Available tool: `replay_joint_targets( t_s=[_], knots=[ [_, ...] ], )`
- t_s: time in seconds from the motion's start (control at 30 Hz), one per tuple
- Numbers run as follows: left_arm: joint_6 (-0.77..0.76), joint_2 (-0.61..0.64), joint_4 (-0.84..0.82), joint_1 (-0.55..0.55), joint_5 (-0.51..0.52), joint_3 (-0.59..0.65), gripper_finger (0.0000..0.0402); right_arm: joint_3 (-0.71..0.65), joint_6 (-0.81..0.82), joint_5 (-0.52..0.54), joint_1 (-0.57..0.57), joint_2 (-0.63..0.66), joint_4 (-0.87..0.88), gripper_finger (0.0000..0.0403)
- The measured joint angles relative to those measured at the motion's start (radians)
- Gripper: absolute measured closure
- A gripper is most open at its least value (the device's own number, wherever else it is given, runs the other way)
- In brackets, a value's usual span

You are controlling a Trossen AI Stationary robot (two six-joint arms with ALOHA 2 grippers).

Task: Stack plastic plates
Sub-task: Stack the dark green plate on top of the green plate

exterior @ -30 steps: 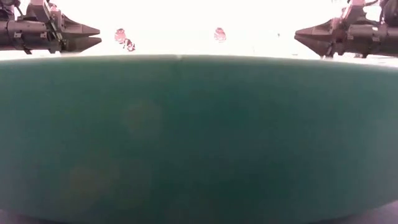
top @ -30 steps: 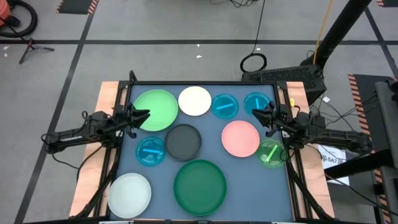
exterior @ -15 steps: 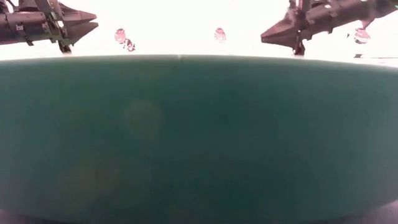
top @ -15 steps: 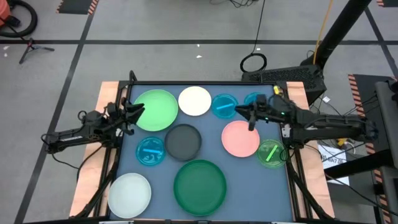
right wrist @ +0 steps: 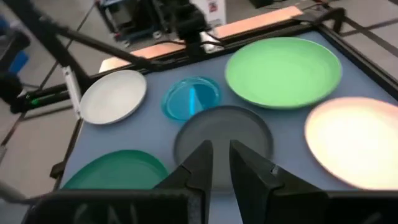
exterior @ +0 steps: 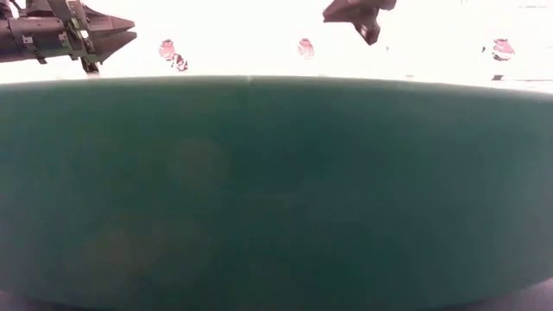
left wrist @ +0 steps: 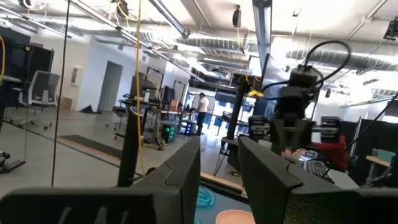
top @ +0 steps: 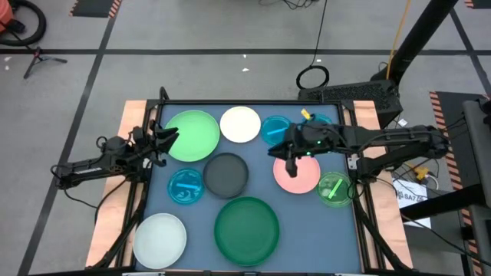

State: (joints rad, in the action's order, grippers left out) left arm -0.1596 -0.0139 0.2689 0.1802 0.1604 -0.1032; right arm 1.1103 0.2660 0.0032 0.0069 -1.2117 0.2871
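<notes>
Ten round plates lie flat on the blue mat. These are a large light green plate, a white plate, two cyan plates at the far side, a dark grey plate, a pink plate, a small bright green plate, a third cyan plate, a large dark green plate and a pale plate. My right gripper hovers between the cyan and pink plates, fingers slightly apart, pointing at the dark grey plate. My left gripper waits above the light green plate's left edge, open.
The dark green plate's rim fills the low view, with both grippers high above it. Wooden boards and a black frame border the mat. Cables lie off the table's right edge. People stand far off in the room behind.
My right gripper has swung from the table's right edge toward the left, past the far cyan plate to the gap between the cyan and pink plates, and has risen. My left gripper drew back a little toward the left edge, then kept still. No plate has moved.
</notes>
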Motion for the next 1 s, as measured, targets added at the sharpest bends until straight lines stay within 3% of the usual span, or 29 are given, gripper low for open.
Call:
replay_joint_targets(
  t_s=[0.23,0.6,0.83,1.0],
  knots=[
    [-0.015,0.0,0.084,0.0,0.0,-0.001,0.0286,0.183,-0.08,0.003,0.082,-0.154,0.066,0.0353],
    [-0.141,0.0,0.071,0.0,-0.018,-0.002,0.0286,0.406,-0.202,0.057,0.165,-0.363,0.166,0.0353],
    [-0.163,0.0,0.035,0.0,-0.054,-0.002,0.0286,0.44,-0.188,0.061,0.165,-0.441,0.27,0.0351],
    [-0.157,0.0,0.031,0.0,-0.054,-0.002,0.0286,0.44,-0.161,0.103,0.165,-0.486,0.37,0.0315]
  ],
)
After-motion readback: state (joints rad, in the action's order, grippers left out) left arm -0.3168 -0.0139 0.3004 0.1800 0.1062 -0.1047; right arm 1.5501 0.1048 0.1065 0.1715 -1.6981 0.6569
